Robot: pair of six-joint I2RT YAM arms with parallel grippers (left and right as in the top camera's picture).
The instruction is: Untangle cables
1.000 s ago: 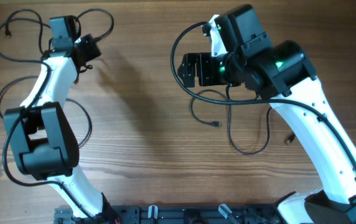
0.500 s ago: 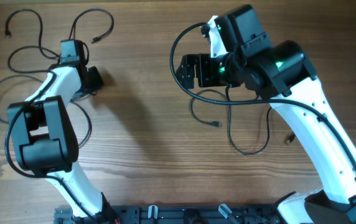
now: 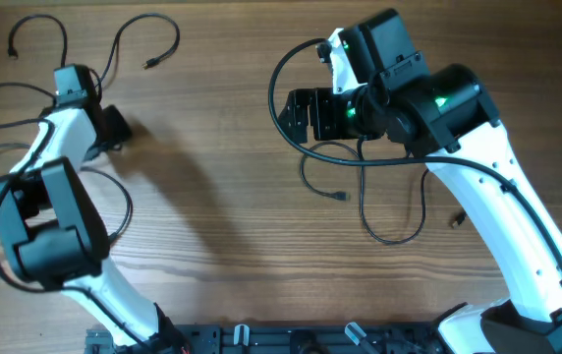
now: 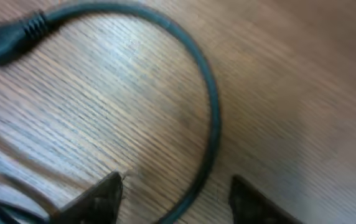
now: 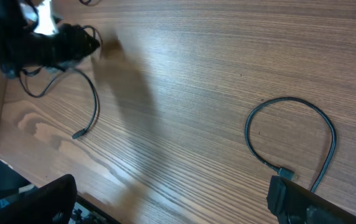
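Thin black cables lie in two groups. The left group (image 3: 124,39) runs in loose strands and loops around my left arm. The right group (image 3: 391,231) loops below my right arm, with a plug end (image 3: 343,198). My left gripper (image 3: 114,126) is open and low over the table. In the left wrist view a cable (image 4: 210,118) arcs from a plug (image 4: 4,43) down between the open gripper's (image 4: 178,204) fingertips. My right gripper (image 3: 286,113) is open and empty, held above the table. In the right wrist view a cable loop (image 5: 290,102) lies beyond the open gripper (image 5: 175,199).
A small loose plug (image 3: 455,221) lies beside my right arm. The right wrist view shows my left arm (image 5: 53,43) far off with a strand ending in a plug (image 5: 77,134). A black rail (image 3: 261,339) runs along the table's front edge.
My left gripper has moved down and then left, and the left cable loops have shifted left with it. My right arm and the right cables have not moved.
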